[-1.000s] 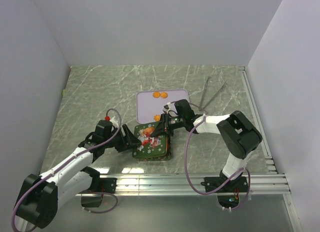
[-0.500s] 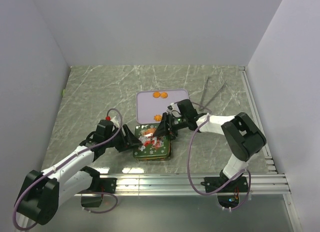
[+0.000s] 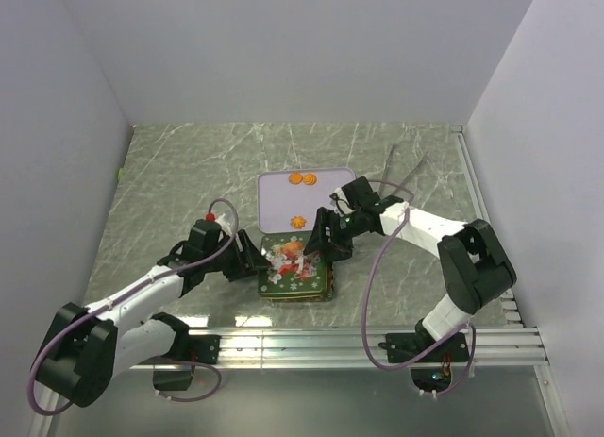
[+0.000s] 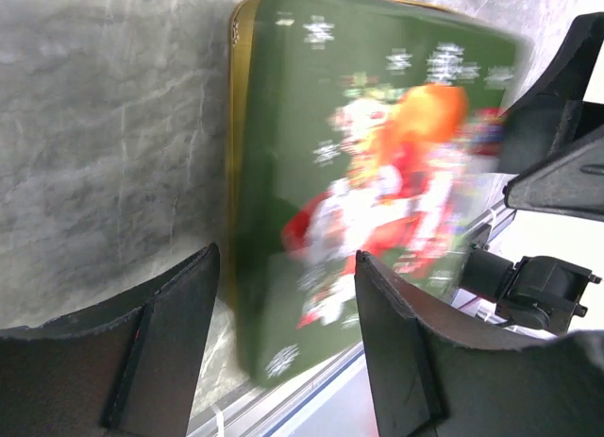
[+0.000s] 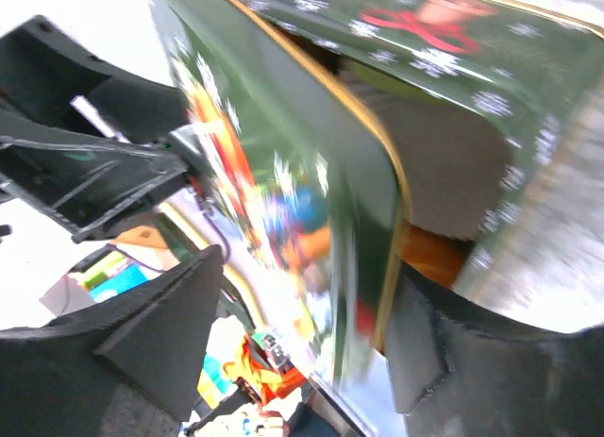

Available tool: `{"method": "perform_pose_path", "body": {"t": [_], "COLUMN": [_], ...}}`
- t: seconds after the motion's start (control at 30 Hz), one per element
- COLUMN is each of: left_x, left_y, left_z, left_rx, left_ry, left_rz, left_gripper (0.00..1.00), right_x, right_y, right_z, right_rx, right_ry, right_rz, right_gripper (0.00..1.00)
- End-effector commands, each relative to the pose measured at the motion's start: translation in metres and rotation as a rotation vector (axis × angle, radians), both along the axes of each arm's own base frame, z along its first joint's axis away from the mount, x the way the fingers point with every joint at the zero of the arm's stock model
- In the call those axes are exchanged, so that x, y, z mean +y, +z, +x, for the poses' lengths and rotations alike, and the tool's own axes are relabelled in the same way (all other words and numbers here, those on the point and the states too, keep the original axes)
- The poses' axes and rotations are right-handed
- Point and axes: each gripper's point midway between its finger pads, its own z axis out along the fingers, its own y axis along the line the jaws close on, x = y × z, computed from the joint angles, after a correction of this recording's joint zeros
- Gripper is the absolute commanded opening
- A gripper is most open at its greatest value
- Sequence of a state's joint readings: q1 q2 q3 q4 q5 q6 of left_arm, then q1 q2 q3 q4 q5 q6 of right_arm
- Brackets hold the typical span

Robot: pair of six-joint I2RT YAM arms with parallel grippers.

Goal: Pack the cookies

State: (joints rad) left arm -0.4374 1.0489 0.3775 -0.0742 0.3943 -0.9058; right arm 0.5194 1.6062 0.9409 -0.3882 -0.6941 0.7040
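Three orange cookies lie on the white tray (image 3: 274, 199): two (image 3: 302, 178) at its far edge and one (image 3: 297, 221) at its near edge. Just in front of the tray sits a green Christmas tin (image 3: 295, 271) with its picture lid (image 5: 274, 173) lying askew over it, blurred. An orange piece (image 5: 429, 253) shows in the gap under the lid. My right gripper (image 3: 330, 241) (image 5: 307, 267) is open at the tin's far right corner, the lid's rim between its fingers. At the tin's left edge my left gripper (image 3: 253, 264) (image 4: 288, 258) is open, with the tin (image 4: 377, 173) just beyond its fingertips.
Metal tongs (image 3: 396, 173) lie at the back right of the marble table. An aluminium rail (image 3: 359, 338) runs along the near edge. White walls close in the left, back and right sides.
My right gripper has opened and drawn back to the right, letting go of the lid, which has dropped onto the tin. The tin has shifted slightly right, and the left gripper has followed it.
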Motion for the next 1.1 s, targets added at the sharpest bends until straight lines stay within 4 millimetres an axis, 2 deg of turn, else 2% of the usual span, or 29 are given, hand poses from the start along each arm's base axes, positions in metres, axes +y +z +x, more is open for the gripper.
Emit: {"method": "perform_pose_path", "body": {"t": [0.0, 0.2, 0.37, 0.47, 0.57, 0.7, 0.8, 0.93, 1.07], "left_x": [-0.011, -0.021, -0.028, -0.029, -0.031, -0.033, -0.036, -0.039, -0.042], "left_y": [0.02, 0.017, 0.015, 0.017, 0.018, 0.017, 0.018, 0.02, 0.02], "left_z": [0.016, 0.018, 0.018, 0.02, 0.021, 0.022, 0.023, 0.024, 0.024], "left_rx": [-0.072, -0.065, -0.056, -0.058, -0.057, -0.054, -0.055, -0.054, -0.055], "left_ry": [-0.011, -0.033, -0.047, -0.045, -0.053, -0.061, -0.068, -0.076, -0.087], "left_rz": [-0.021, -0.012, -0.001, 0.003, 0.008, 0.012, 0.012, 0.015, 0.017], "left_gripper": [0.65, 0.65, 0.64, 0.64, 0.63, 0.63, 0.63, 0.63, 0.63], "right_x": [-0.013, -0.029, -0.046, -0.061, -0.083, -0.114, -0.121, -0.115, -0.096], "right_y": [0.012, 0.012, 0.028, 0.043, 0.045, 0.017, -0.009, -0.036, -0.049], "right_z": [0.001, 0.003, 0.01, 0.015, 0.021, 0.02, 0.013, 0.002, -0.009], "right_rx": [-0.042, -0.045, -0.099, -0.152, -0.183, -0.148, -0.102, -0.039, 0.009], "right_ry": [0.021, 0.013, -0.016, -0.053, -0.125, -0.192, -0.186, -0.155, -0.12], "right_rz": [-0.069, -0.147, -0.203, -0.243, -0.314, -0.404, -0.434, -0.409, -0.335], "right_gripper": [0.77, 0.78, 0.78, 0.78, 0.78, 0.72, 0.62, 0.44, 0.36]}}
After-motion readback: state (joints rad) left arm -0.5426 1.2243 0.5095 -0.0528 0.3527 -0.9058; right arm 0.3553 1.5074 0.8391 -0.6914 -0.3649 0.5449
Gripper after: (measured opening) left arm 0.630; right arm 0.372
